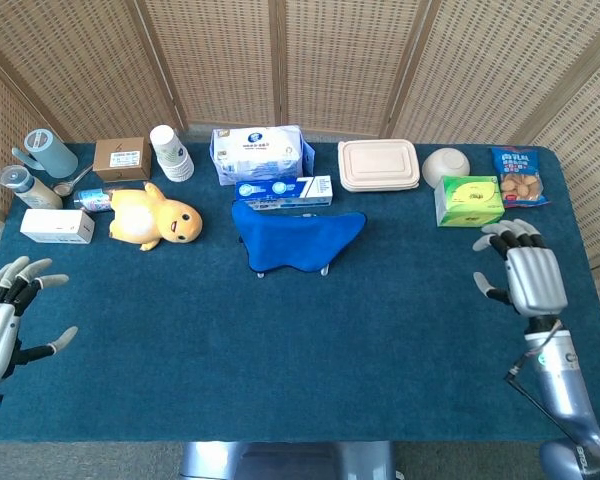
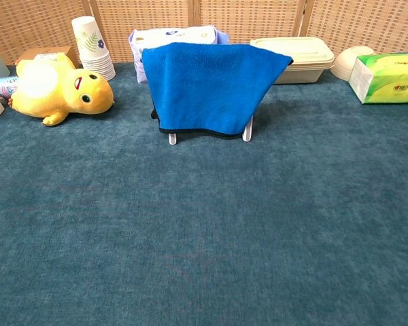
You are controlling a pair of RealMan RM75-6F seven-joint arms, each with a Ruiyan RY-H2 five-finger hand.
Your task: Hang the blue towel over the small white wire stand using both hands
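Note:
The blue towel [image 1: 295,238] [image 2: 207,87] hangs draped over the small white wire stand, and only the stand's feet [image 2: 172,138] show below the cloth. My left hand [image 1: 2,325] hovers at the table's near left edge, open with fingers spread and holding nothing. Far over at the near right edge is my right hand [image 1: 533,277], also open and empty. Both hands are well away from the towel. Neither hand appears in the chest view.
A yellow plush duck [image 1: 157,219] lies left of the towel. Along the back stand a tissue pack [image 1: 262,152], paper cups [image 1: 170,152], a brown box [image 1: 121,158], a lidded container [image 1: 379,165], a bowl [image 1: 446,163], a green tissue box [image 1: 468,200] and a snack bag [image 1: 518,176].

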